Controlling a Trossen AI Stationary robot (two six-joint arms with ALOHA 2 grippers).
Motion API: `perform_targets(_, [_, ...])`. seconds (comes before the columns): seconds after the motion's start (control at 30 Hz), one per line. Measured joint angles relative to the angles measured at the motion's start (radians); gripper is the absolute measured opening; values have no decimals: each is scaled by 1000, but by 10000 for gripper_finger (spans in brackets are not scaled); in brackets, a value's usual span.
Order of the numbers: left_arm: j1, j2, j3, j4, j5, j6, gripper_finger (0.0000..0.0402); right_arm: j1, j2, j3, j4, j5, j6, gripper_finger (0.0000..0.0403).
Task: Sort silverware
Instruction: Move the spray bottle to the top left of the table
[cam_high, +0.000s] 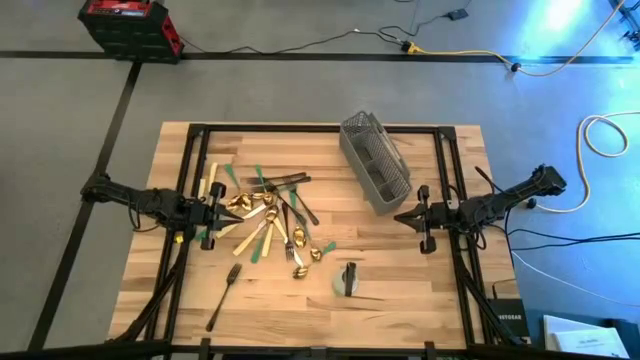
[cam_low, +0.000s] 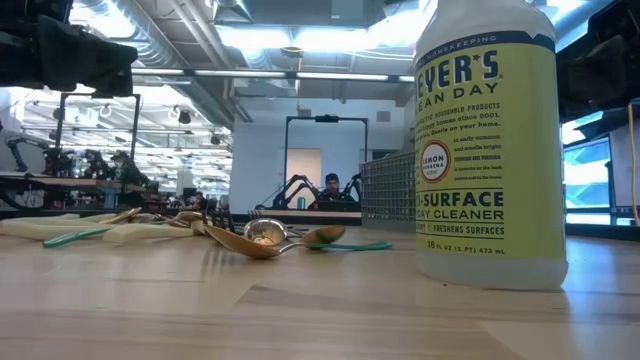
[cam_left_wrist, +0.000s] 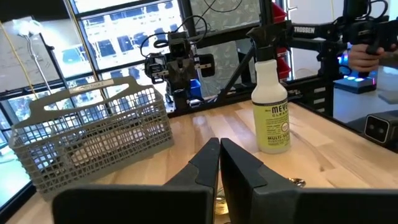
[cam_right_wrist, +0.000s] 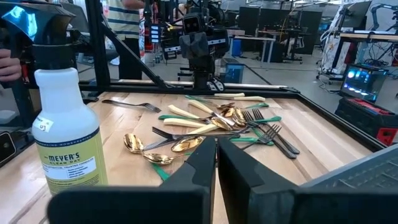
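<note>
spray bottle (cam_low: 490, 140) label reads "meyer's clean day multi-surface everyday cleaner".

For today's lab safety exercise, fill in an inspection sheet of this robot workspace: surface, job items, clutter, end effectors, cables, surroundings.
Surface: wooden table, bare wood at the front.
Job items: silverware in a mixed pile left of centre; one dark fork lies apart near the front; grey mesh caddy lies towards the back right.
Clutter: spray bottle stands near the front.
End effectors: left end effector shut, at the pile's left edge; right end effector shut, just in front of the caddy; neither holds anything.
Cables: yellow cable and white cable on the floor.
Surroundings: red-and-black case on the floor; person seated far behind.
</note>
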Motion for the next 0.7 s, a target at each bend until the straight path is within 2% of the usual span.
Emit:
perform_targets(0.17, [0, 0, 0, 0, 2, -77, 0, 0, 0, 0, 0, -24, 0, 0])
perform_targets(0.7, [0, 0, 0, 0, -6, -44, 0, 0, 0, 0, 0, -14, 0, 0])
